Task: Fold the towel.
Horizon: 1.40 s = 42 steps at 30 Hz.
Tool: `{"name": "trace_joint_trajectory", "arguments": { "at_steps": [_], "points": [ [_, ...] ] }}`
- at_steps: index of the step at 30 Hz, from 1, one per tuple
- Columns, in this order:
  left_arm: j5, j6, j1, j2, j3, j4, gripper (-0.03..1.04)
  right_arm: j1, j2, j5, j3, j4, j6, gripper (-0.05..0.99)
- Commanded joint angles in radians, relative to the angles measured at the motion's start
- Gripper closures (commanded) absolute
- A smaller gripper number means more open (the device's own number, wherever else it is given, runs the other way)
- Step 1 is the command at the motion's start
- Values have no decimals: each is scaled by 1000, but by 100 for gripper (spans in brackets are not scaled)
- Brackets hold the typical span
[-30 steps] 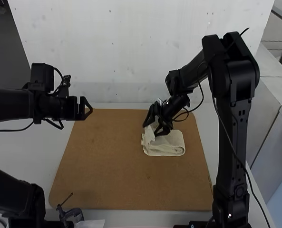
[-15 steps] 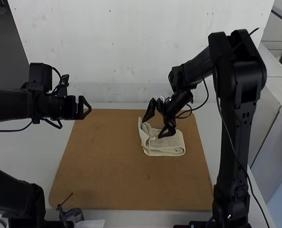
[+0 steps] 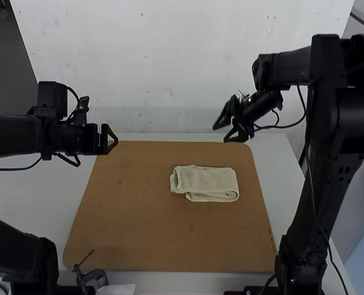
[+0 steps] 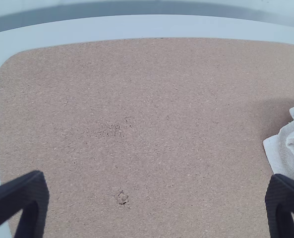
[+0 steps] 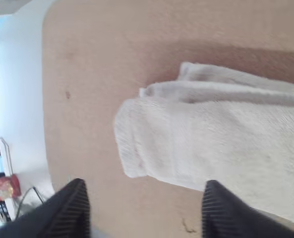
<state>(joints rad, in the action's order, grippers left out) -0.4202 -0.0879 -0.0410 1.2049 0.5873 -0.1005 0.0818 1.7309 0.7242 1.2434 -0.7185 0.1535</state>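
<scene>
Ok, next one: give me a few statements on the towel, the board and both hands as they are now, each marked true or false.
1. The towel lies folded on the brown board. True.
2. The right hand is clamped on the towel. False: its fingers are open and it is clear of the towel.
3. The left hand has its fingers apart. True.
4. The towel is spread out in a single layer. False: it is folded, with layers showing along its edges.
5. In the high view, the towel is nearer the board's left edge. False: it is nearer the right edge.
</scene>
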Motion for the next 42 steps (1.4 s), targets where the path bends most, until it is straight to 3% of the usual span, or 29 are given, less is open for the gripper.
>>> {"name": "trace_joint_trajectory", "arguments": {
  "at_steps": [1,2,13,32,42],
  "points": [
    [-22,-12,-5,-21,6,8,3,24,47,-22,-67,19,-63,80],
    [-22,-12,-5,-19,6,8,3,42,56,-23,-79,40,-55,91],
    [-22,-16,-8,-27,-9,8,3,291,128,-32,-116,275,152,91],
    [-48,-10,-56,-44,-27,8,3,383,334,-57,-82,416,222,91],
    [-65,-9,-71,-45,-34,10,3,380,337,-63,-96,421,227,91]
  ]
}}
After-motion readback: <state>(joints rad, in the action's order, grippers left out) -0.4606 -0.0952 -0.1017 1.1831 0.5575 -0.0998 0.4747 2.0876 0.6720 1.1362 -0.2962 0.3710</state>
